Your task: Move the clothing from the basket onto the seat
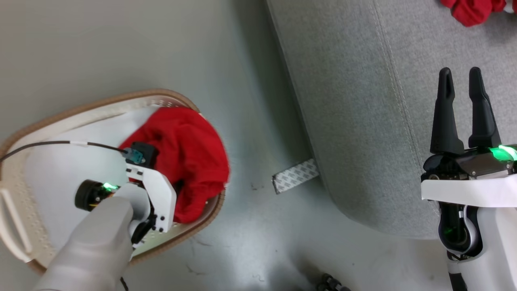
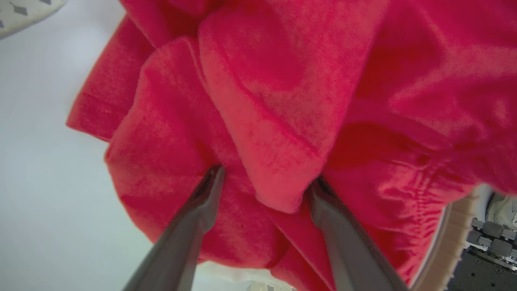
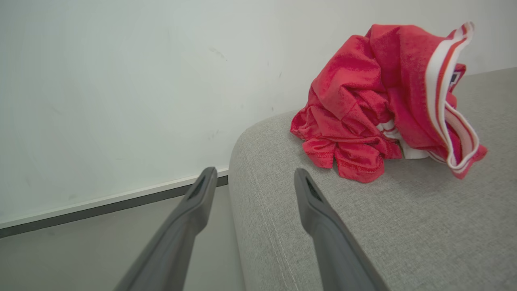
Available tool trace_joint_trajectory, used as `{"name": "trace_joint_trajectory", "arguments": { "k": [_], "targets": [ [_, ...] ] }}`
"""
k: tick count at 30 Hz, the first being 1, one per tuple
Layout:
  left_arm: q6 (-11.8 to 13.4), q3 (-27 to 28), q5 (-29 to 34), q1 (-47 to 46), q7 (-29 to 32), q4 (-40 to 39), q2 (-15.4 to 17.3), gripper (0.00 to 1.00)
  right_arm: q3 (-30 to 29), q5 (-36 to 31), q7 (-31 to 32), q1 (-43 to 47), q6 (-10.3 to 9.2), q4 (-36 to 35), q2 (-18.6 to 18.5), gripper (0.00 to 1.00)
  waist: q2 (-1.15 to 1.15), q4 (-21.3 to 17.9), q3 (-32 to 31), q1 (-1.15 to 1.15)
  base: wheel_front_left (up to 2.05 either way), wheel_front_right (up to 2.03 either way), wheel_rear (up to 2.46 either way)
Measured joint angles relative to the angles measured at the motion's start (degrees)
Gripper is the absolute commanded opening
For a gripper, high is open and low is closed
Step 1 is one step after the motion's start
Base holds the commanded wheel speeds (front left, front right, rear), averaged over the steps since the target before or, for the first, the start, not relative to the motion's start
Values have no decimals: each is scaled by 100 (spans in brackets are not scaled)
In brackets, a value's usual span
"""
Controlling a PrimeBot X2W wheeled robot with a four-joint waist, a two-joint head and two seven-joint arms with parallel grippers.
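A plain red garment (image 1: 190,153) lies bunched in the right half of the white basket (image 1: 24,169) on the floor. My left arm reaches down into the basket. In the left wrist view my left gripper (image 2: 264,182) is open, its two fingertips pressed into the red cloth (image 2: 262,101) with a fold between them. A second red garment (image 3: 383,97) with white stripes and trim sits on the grey seat (image 3: 404,226), also at the head view's top right (image 1: 472,10). My right gripper (image 1: 460,87) hovers open over the seat (image 1: 355,101), empty.
The basket's pale liner (image 2: 36,161) is bare to the left of the cloth. A strip of patterned tape (image 1: 295,176) lies on the grey floor between basket and seat. A white wall (image 3: 121,81) rises behind the seat.
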Motion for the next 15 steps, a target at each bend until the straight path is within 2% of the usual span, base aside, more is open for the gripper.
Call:
{"name": "trace_joint_trajectory", "arguments": {
  "k": [3,4,6,15],
  "targets": [
    [0,-124,-101,-87,64,97,49,100,79,65,0,-30,0,0,-1,100,0,-106,130,0,0,0,0],
    [0,-162,-133,-111,66,124,62,63,107,79,0,-37,0,4,0,100,0,-141,162,0,0,0,0],
    [0,-235,-178,-149,73,178,74,0,130,83,0,-44,0,11,1,100,0,-192,204,0,0,0,0],
    [0,-547,-513,-162,-97,242,1,0,137,41,0,-44,0,96,1,100,0,-191,44,0,0,0,0]
  ]
}}
